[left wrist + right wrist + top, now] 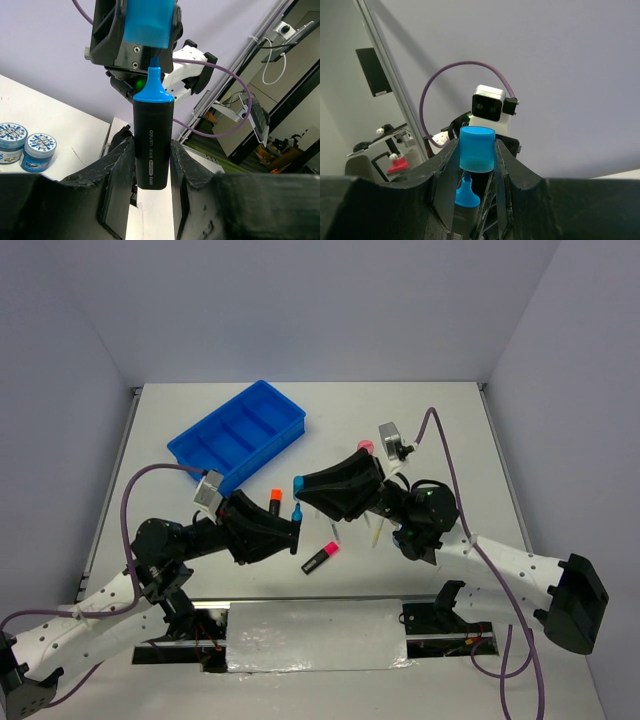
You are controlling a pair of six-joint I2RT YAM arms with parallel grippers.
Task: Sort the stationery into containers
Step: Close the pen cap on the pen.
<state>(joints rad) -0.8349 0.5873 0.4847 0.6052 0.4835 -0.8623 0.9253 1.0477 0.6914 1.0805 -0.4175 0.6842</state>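
My left gripper point(293, 532) is shut on a black highlighter point(151, 145), holding it up with its bare blue tip point(297, 512) uncovered. Just above the tip, my right gripper point(301, 486) is shut on the highlighter's blue cap point(477, 148), which is off the pen and a small gap away from it. In the left wrist view the cap point(150, 22) hangs right over the tip. The blue compartment tray point(240, 435) stands at the back left. A pink-capped highlighter point(320, 558) lies on the table in front of the grippers.
An orange-capped highlighter point(275, 501) shows beside my left gripper. A yellow pen point(372, 531) lies under my right arm, and a pink-capped bottle point(365, 447) stands behind it. Two small jars with blue-white lids point(11, 142) point(39, 149) sit side by side on the table.
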